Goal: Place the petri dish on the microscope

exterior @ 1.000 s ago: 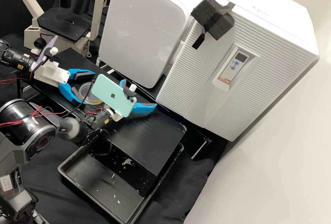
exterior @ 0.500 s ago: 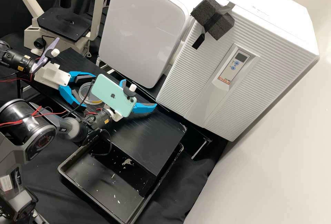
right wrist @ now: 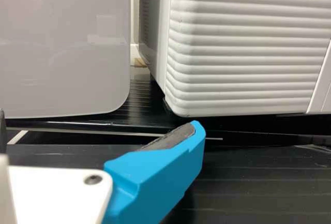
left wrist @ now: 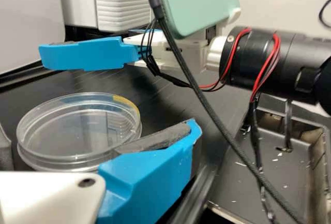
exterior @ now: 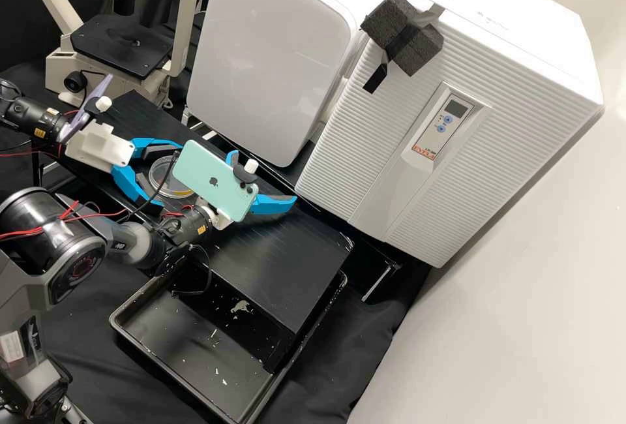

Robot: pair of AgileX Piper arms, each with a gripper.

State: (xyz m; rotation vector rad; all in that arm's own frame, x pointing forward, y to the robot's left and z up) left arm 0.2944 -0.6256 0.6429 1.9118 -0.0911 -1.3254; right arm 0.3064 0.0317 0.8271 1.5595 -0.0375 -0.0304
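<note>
You have the petri dish lying flat on the black table, between the blue fingers of your left end effector, which stands released, with the fingers apart around the dish; you cannot tell whether either pad touches its rim. In the left wrist view you see the dish as clear and round, with a yellow patch on its edge. Your right end effector is released too, its fingers spread wide above the table, just beside the dish and holding nothing. A mint green phone is mounted over it, with a dark cable running from the phone, and a purple phone is mounted on your left arm. Your microscope stands well apart from the dish, beyond the left arm, with its black stage facing up. Behind the table you have a smooth white box and a ribbed white cabinet with a dark foam block fixed to it. Below the table's near side sits a black tray, dotted with pale flecks
</note>
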